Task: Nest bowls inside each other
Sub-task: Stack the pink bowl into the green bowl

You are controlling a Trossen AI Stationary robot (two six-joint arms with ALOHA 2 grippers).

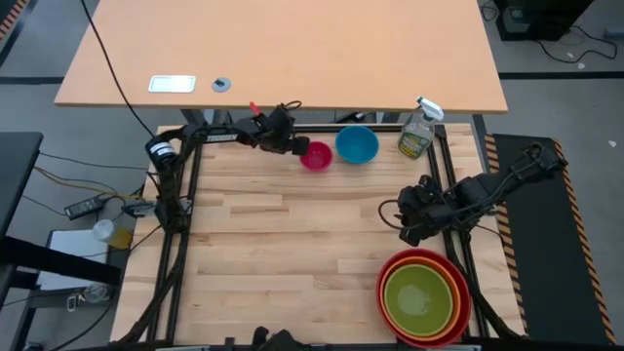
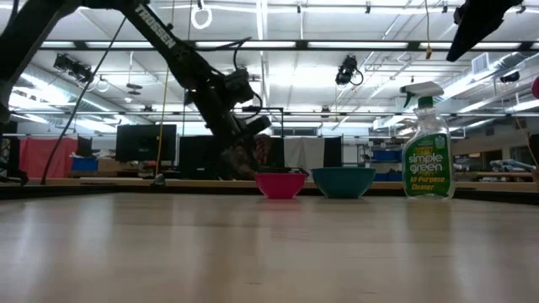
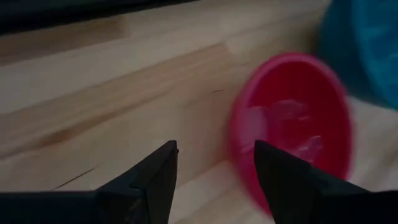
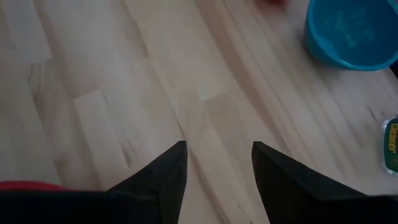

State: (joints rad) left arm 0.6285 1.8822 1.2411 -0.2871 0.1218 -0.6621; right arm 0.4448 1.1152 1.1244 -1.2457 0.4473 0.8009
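The magenta-pink bowl [image 1: 315, 155] and the blue bowl [image 1: 357, 144] stand side by side, rims up, on the far part of the table. At the near right, the lime green bowl [image 1: 419, 297] sits inside the orange bowl [image 1: 450, 292], which sits inside the red bowl [image 1: 390, 268]. My left gripper [image 3: 216, 157] is open, slanting down just left of the pink bowl [image 3: 292, 124], with bare wood between its fingers. My right gripper [image 4: 217, 152] hangs open over bare table, between the stack and the blue bowl [image 4: 348, 31].
A clear spray bottle [image 1: 417, 135] with a green label stands right of the blue bowl at the table's far right. The table's middle and left [image 1: 263, 234] are bare wood. A larger desk [image 1: 283, 49] lies beyond the far edge.
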